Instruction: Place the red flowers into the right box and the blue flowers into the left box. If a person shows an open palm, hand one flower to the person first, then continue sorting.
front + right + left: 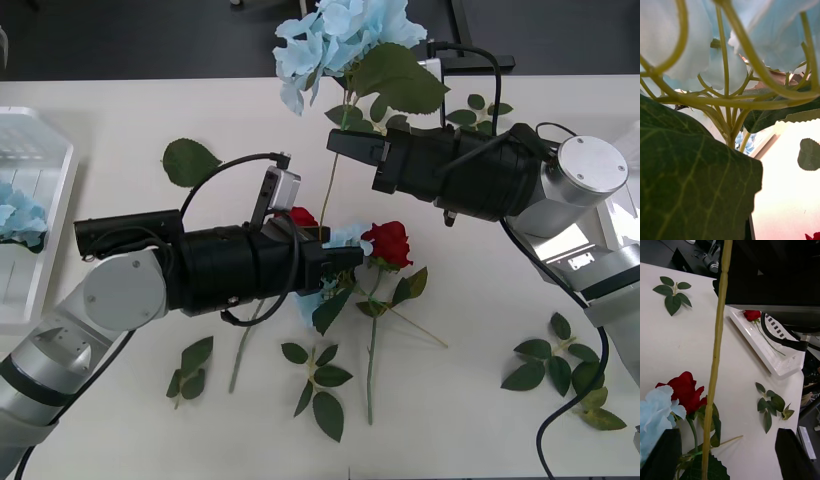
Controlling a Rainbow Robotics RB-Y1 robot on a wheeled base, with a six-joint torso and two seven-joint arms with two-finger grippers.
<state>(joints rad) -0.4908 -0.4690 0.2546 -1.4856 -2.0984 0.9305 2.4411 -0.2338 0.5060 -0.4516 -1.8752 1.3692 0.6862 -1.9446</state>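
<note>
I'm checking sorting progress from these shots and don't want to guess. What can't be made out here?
- Right claw's grip: in the front view its tips show shut on the lifted blue flower's stem, but the right wrist view is crowded by a leaf and petals.
- Right box: a black arm cuts off its far part, so only one red rose can be counted.
- Left box: cut by the front view's edge.
- Left claw: open, but the blue flower beneath it is mostly hidden.

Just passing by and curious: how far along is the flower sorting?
Partly done. One blue flower lies in the left box and one rose in the right box. The right pincer holds a blue flower aloft. Roses and another blue flower remain on the table, by the open left pincer.
</note>
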